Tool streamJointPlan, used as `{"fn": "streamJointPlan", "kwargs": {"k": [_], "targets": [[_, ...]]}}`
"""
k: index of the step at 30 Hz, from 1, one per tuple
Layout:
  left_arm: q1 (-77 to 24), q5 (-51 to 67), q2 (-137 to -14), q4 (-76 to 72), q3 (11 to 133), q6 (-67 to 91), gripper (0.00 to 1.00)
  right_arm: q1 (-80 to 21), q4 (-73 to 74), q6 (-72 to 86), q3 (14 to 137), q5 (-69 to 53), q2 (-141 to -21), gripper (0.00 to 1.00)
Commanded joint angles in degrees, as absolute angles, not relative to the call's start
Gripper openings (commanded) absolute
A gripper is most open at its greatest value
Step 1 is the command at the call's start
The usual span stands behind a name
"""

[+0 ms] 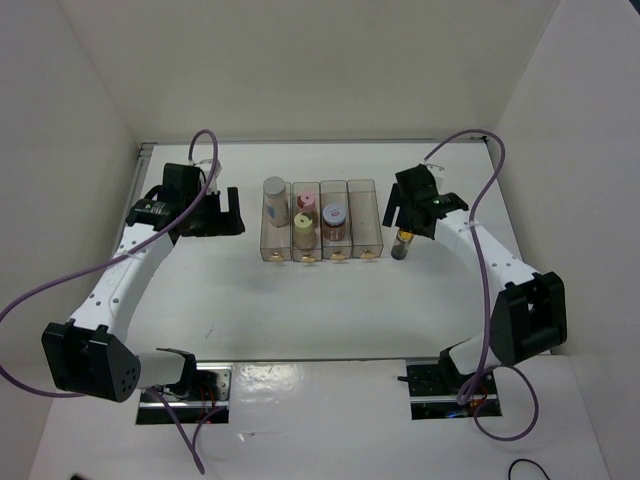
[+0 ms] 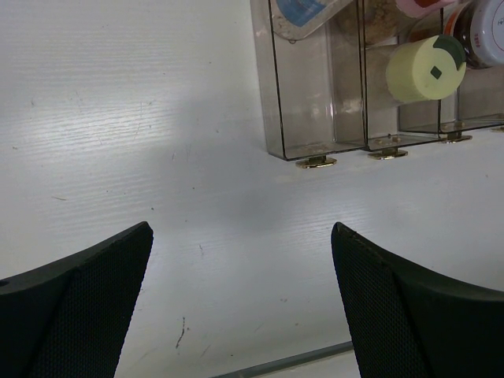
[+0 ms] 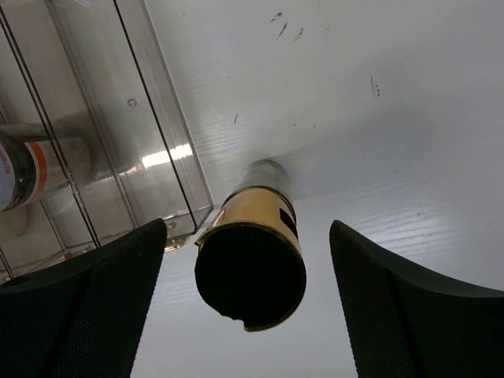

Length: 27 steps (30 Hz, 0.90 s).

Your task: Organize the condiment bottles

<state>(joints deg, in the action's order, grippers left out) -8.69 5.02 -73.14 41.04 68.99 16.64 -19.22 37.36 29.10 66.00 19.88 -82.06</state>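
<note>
Spreading under everything is the white tabletop (image 1: 300, 310), with two arms reaching over it from the near edge. The left arm (image 1: 130, 275) goes toward 1 o'clock and the right arm (image 1: 500, 265) toward 11 o'clock. In the middle stands the clear organizer (image 1: 362, 200), four narrow compartments side by side.

The left tool (image 1: 236, 210) is at 9 o'clock from the organizer, near it but apart. Its fingers are spread wide and hold nothing; the wrist view shows only bare tabletop between them. The right tool (image 1: 405, 215) is at 3 o'clock from the organizer, just beside its last wall. This tool is also spread wide, and the dark bottle (image 1: 404, 243) stands upright on the tabletop between its fingers, with a gap to each finger.

Counting from 9 o'clock, the first compartment holds the grey bottle (image 1: 275, 200). The second holds the yellow bottle (image 1: 304, 228) and, at 12 o'clock from it, the pink bottle (image 1: 307, 203). The third holds the jar (image 1: 334, 218).
</note>
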Motion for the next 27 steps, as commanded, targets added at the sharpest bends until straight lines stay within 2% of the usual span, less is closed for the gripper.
{"fn": "streamJointPlan", "kwargs": {"k": [1,4,8,10,12,14,15,18,22,27], "targets": [[-8.3,5.6,-72.9,39.4,68.8,16.1,1.00,-19.0,33.8,29.9,66.2,20.0,-83.6,0.86],[-8.3,5.6,-73.5,39.4,68.8,16.1,1.00,-19.0,33.8,29.9,66.7,20.0,-85.2,0.81],[-8.3,5.1,-73.5,39.4,68.8,16.1,1.00,-19.0,35.0,30.4,67.2,20.5,-85.8,0.63],[-8.3,5.1,-73.5,38.8,68.8,16.1,1.00,-19.0,35.0,30.4,67.2,20.5,-85.8,0.59],[-8.3,5.1,-73.5,38.8,68.8,16.1,1.00,-19.0,35.5,30.9,67.2,21.1,-85.8,0.48],[-8.3,5.1,-73.5,38.8,68.8,16.1,1.00,-19.0,36.1,30.9,67.8,21.6,-85.8,0.42],[-8.3,5.1,-73.5,38.8,68.8,16.1,1.00,-19.0,36.1,30.9,67.8,21.6,-85.8,0.34],[-8.3,5.1,-73.5,38.8,68.3,16.1,1.00,-19.0,37.3,30.9,68.3,22.1,-85.8,0.24],[-8.3,5.1,-72.9,38.8,68.3,16.1,1.00,-19.0,40.2,30.9,72.3,22.1,-85.3,0.19],[-8.3,5.1,-72.9,38.8,68.3,16.1,1.00,-19.0,42.8,27.9,80.7,22.7,-83.1,0.19]]}}
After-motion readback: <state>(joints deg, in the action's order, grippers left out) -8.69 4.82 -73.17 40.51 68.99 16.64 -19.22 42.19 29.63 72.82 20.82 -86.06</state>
